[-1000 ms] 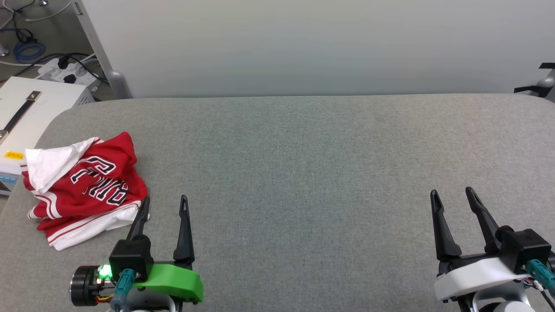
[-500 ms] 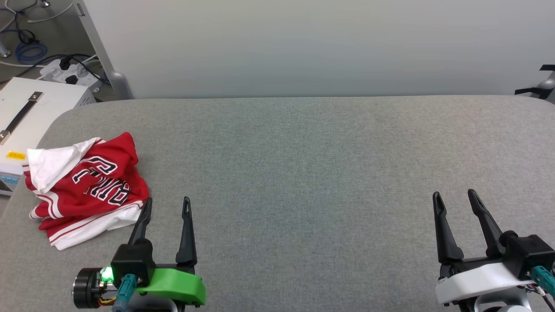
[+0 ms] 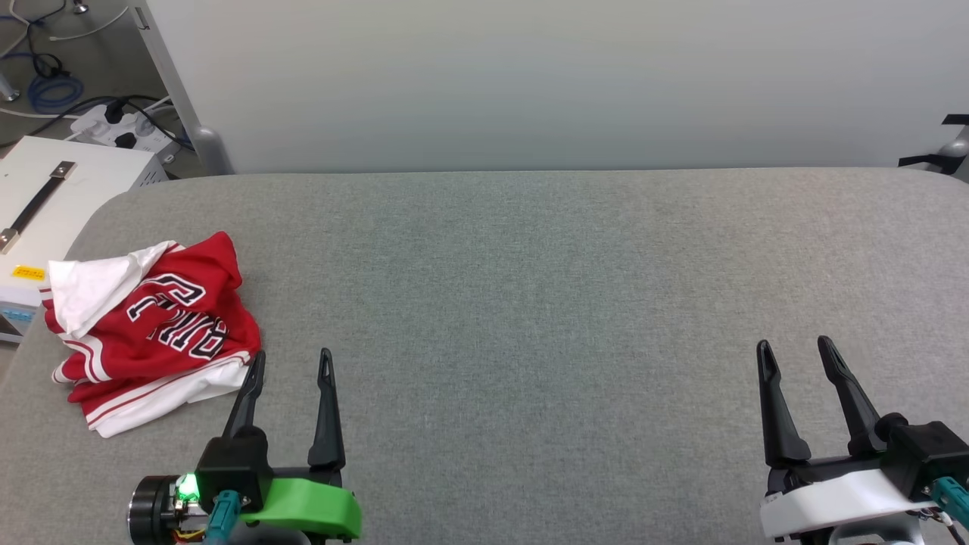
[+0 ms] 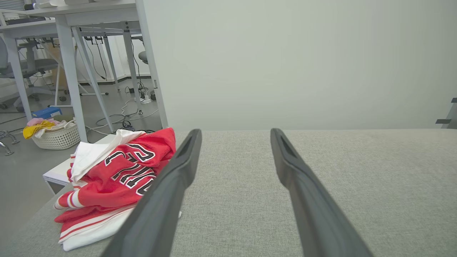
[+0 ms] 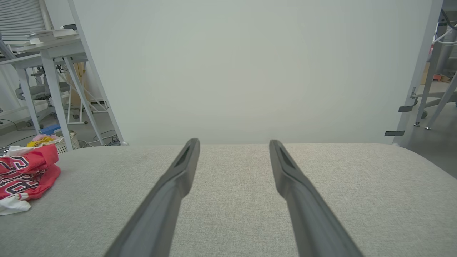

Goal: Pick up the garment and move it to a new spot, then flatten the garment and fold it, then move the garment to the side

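The red-and-white garment [image 3: 151, 325] lies crumpled in a heap near the left corner of the grey worktop [image 3: 530, 303], lettering uppermost and nothing gripping it. The left end effector [image 3: 291, 356] hovers just beside the heap's near edge, fingers spread and empty, while the right end effector [image 3: 795, 344], likewise released, sits well apart at the opposite side. A clean pick-up likely calls for the left arm to swing over the heap and pinch a raised fold, not the loose white hem.
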